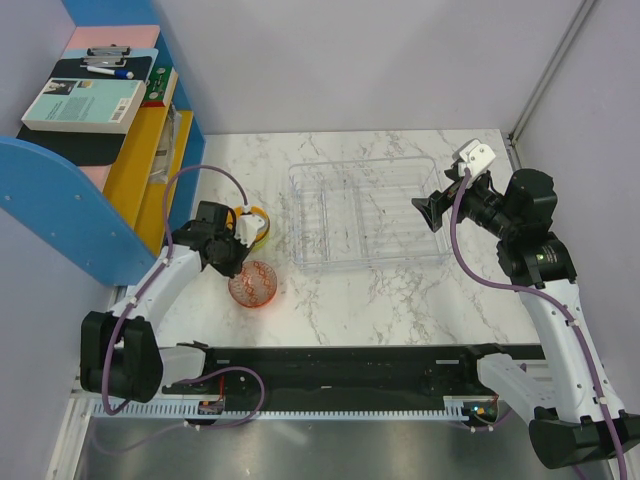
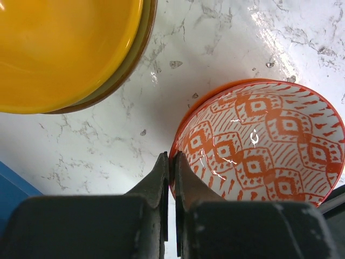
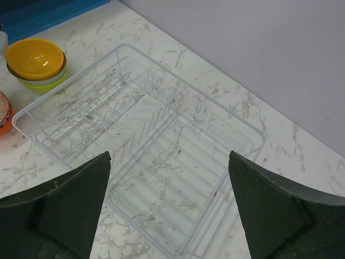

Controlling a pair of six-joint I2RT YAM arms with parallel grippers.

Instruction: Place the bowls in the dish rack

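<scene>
A white marble table (image 1: pixel 400 300) stands between grey walls (image 1: pixel 350 60), with a blue shelf (image 1: pixel 60 200) at its left edge. The clear dish rack (image 1: pixel 330 215) lies mid-table, just right of a stack of bowls (image 3: pixel 35 58) topped in yellow. The right gripper (image 3: pixel 168 162) hangs over the rack, spread wide. The left gripper (image 2: pixel 171 172), reaching low, pinches the rim of the orange patterned bowl (image 1: pixel 254 284) in front of the stack.

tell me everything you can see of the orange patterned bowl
The orange patterned bowl is small, round and glossy. Its inside is white with orange diamond and zigzag motifs, and its rim and outside are solid orange. It is empty and upright, and appears to rest on the marble table just off the near-left corner of the dish rack, apart from the yellow-topped stack of bowls. The left claw is shut on its rim, one finger inside and one outside.
</scene>
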